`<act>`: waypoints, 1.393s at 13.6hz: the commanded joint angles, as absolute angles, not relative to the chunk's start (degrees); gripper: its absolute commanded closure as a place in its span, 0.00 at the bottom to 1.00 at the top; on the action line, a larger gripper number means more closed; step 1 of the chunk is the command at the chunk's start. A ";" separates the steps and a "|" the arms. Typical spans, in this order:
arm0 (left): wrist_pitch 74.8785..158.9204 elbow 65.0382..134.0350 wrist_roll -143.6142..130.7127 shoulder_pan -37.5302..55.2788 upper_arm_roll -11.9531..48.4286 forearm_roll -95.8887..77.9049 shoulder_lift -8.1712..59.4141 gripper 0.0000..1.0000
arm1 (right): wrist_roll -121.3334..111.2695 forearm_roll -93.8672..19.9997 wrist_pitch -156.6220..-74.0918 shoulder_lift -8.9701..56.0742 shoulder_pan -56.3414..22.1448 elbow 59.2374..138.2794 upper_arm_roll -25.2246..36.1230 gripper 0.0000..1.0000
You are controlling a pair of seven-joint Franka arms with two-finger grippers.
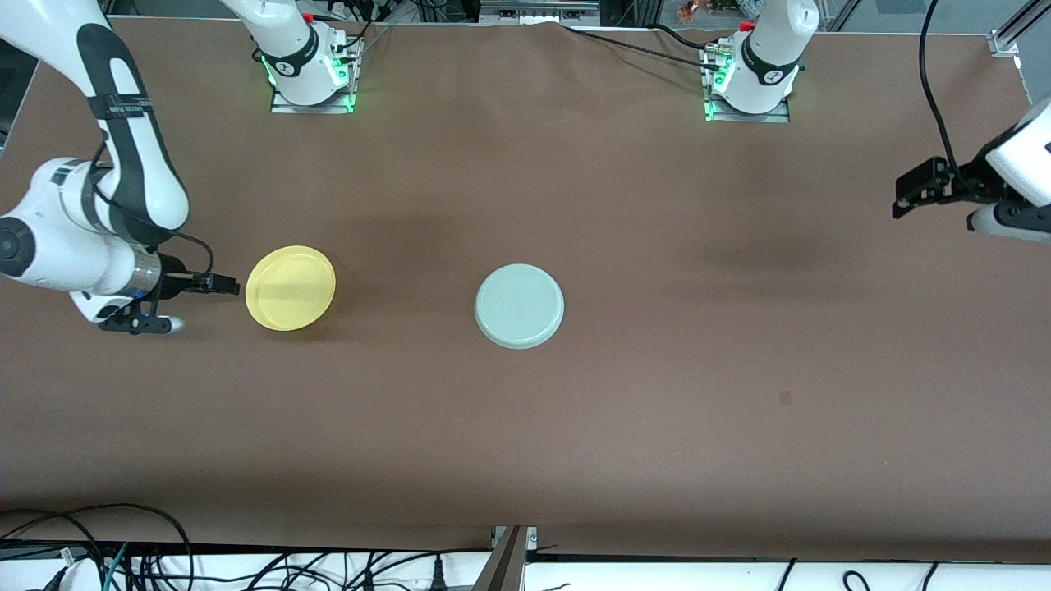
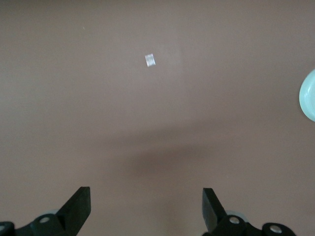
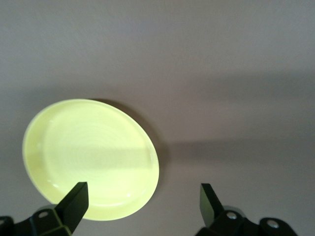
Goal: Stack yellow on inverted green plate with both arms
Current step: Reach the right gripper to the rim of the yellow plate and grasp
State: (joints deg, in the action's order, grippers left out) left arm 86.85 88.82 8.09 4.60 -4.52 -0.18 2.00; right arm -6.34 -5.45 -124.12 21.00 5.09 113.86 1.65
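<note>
Both my pincers gaped wide and empty, the right gripper (image 1: 195,304) just beside the yellow plate (image 1: 291,287), the left gripper (image 2: 146,206) over bare table (image 1: 657,246).

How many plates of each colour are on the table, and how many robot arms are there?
Yellow plates: 1, the yellow plate
Green plates: 1, the green plate, lying upside down
Robot arms: 2, the right arm beside the yellow plate and the left arm waiting at its end of the table
Total: 4
</note>
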 commanded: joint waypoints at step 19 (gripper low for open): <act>85.78 79.29 3.25 2.20 -4.48 -2.99 7.20 0.00 | -12.49 -10.72 -125.99 23.99 5.71 109.55 -3.94 1.00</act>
